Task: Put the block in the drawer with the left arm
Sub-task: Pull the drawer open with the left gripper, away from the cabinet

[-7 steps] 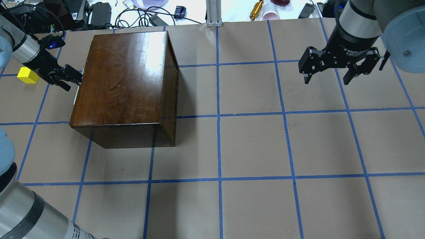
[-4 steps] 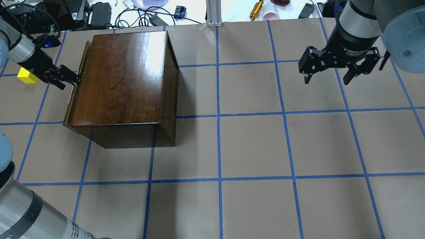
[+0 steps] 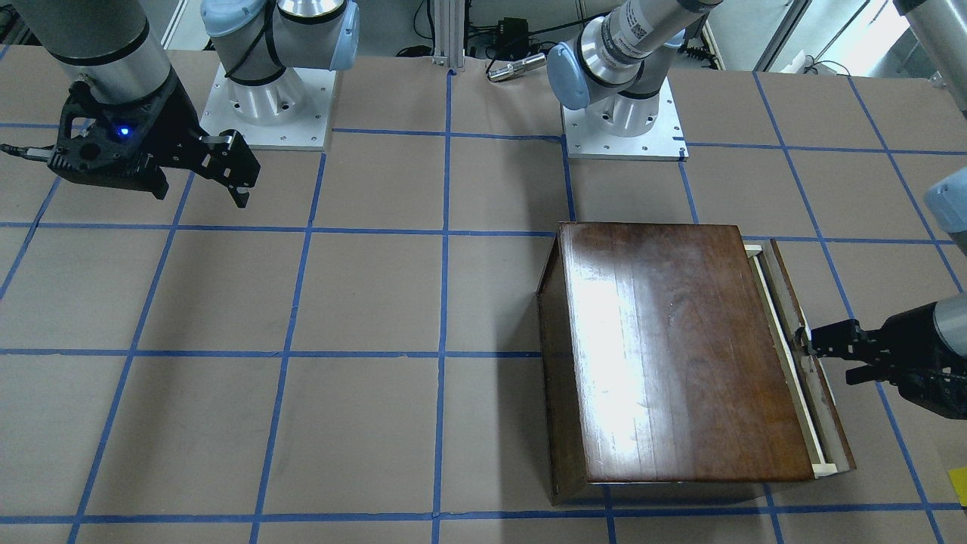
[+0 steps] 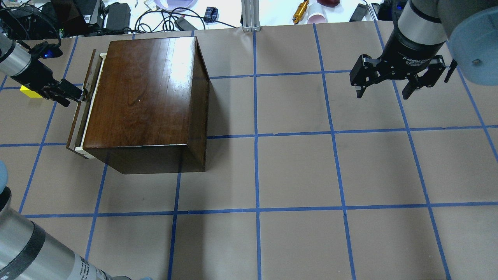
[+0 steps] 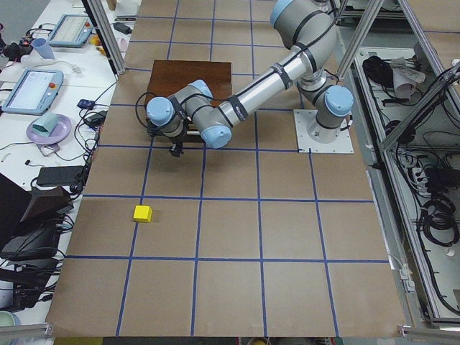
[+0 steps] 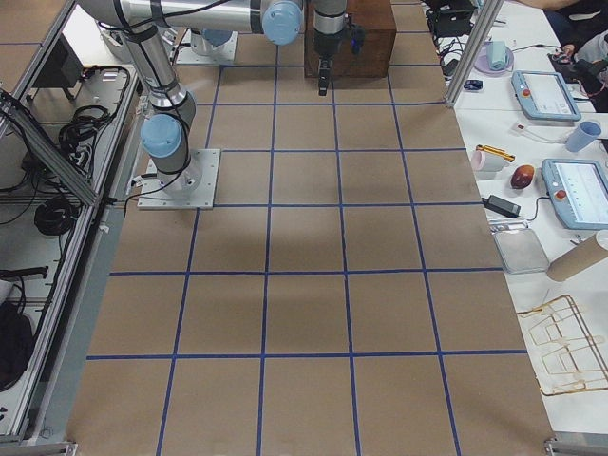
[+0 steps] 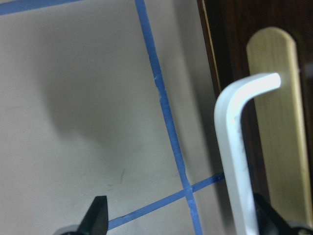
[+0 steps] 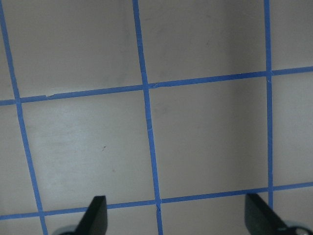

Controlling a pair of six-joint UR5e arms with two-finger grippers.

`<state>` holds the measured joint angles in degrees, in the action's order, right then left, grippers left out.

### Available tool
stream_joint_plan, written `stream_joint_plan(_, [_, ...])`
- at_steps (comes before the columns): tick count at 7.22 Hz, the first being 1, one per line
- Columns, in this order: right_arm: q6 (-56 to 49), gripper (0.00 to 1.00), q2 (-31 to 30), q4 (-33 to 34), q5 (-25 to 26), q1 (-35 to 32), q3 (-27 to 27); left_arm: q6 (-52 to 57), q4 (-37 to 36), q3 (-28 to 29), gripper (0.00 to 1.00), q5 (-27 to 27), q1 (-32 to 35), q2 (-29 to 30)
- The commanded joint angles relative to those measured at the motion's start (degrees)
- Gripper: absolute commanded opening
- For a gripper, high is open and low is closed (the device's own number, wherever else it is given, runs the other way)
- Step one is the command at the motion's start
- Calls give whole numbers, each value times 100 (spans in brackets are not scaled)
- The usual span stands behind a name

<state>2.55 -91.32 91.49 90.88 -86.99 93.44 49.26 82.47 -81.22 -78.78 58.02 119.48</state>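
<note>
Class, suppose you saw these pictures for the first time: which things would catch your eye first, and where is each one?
The glossy dark cabinet dominates the left half of the table in the overhead view, its drawer slightly open with the left end effector at its pull. The bright yellow block lies further left, outside the drawer. The right end effector hangs open at far right.

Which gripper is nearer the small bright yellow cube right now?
Left. The left gripper is at the dark-brown drawer front, with the yellow cube just beside its wrist. The right gripper hovers far off, beyond the glossy wooden cabinet.
</note>
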Motion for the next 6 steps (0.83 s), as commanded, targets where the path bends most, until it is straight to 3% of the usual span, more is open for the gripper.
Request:
stream_joint_plan(1, [0, 100, 0, 0, 0, -2, -2, 181, 24, 132, 100, -15, -72, 66])
stream_joint_plan(6, [0, 100, 0, 0, 0, -2, -1, 558, 41, 686, 97, -217, -81, 400])
